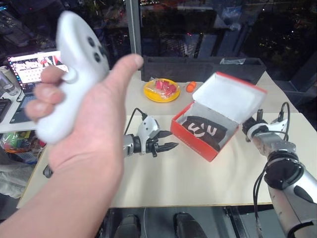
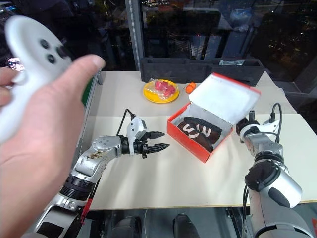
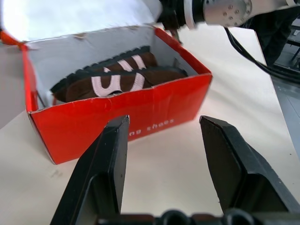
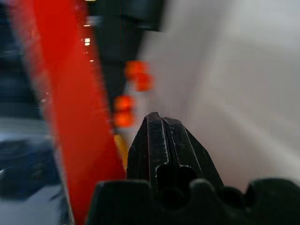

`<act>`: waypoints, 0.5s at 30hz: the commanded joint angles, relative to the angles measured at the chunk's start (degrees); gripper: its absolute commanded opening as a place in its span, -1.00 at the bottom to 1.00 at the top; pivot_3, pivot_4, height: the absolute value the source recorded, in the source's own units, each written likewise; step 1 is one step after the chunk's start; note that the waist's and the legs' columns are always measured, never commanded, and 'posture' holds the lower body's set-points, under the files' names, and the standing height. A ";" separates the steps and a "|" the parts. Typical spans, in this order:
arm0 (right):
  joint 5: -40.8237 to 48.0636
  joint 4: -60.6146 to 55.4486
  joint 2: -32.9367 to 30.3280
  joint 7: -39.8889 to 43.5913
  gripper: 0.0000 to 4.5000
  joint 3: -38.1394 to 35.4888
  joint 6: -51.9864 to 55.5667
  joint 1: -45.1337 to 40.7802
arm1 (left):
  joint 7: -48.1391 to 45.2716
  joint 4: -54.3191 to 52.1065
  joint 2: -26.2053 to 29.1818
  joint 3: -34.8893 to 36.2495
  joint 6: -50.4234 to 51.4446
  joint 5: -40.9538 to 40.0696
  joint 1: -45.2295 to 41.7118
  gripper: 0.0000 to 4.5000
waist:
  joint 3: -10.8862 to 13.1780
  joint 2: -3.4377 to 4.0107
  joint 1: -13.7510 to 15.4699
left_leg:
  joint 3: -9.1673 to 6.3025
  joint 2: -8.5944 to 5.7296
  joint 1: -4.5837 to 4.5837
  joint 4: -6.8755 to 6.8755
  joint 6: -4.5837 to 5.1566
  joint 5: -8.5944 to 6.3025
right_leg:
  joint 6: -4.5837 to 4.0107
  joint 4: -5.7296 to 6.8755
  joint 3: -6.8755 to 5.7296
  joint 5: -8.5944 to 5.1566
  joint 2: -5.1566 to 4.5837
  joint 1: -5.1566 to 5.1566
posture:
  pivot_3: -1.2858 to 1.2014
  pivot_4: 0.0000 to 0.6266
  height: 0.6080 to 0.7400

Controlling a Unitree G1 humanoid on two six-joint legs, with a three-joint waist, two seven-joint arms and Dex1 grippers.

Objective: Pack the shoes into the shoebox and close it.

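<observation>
A person's hand gripping a white controller looms across the left of the frame above a pale table. Right of centre sits the shoebox, lid raised, its long axis running from lower right to upper left; the shoes lie lengthwise inside. The left gripper, fingers spread, points toward the box. The right gripper, pressed together, sits behind the lid. Dark windows fill the background beyond a yellow plate.

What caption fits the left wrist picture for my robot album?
Open left gripper facing the red shoebox, with both brown shoes already inside and the lid still up.
</observation>
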 commanded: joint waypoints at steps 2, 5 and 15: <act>2.73 -8.22 0.77 15.92 -0.99 3.59 2.43 -3.35 | -0.57 -1.17 -0.16 0.05 -0.72 0.03 -1.51 0.12 | 0.01 0.02 -0.01 | 0.01 0.00 -0.01 0.00 0.00 0.00 | 0.01 -0.02 0.00 0.00 0.00 0.00 | 0.03 -0.52 0.61; 2.44 -17.06 3.95 21.15 -0.99 9.16 7.34 -1.46 | -0.90 -0.57 -0.10 0.03 -0.97 0.19 -1.97 0.12 | 0.01 0.03 0.07 | -0.01 0.01 -0.01 0.00 0.00 0.00 | 0.01 0.00 -0.02 0.00 0.00 0.00 | 0.03 -0.52 0.61; -0.13 -59.31 11.82 9.62 -0.99 30.79 26.85 17.72 | -1.17 -0.05 0.32 0.20 -1.27 0.55 -2.55 0.12 | 0.00 0.05 0.38 | -0.02 0.02 -0.04 0.00 -0.01 0.00 | -0.01 0.20 -0.02 -0.01 -0.01 -0.12 | 0.03 -0.52 0.61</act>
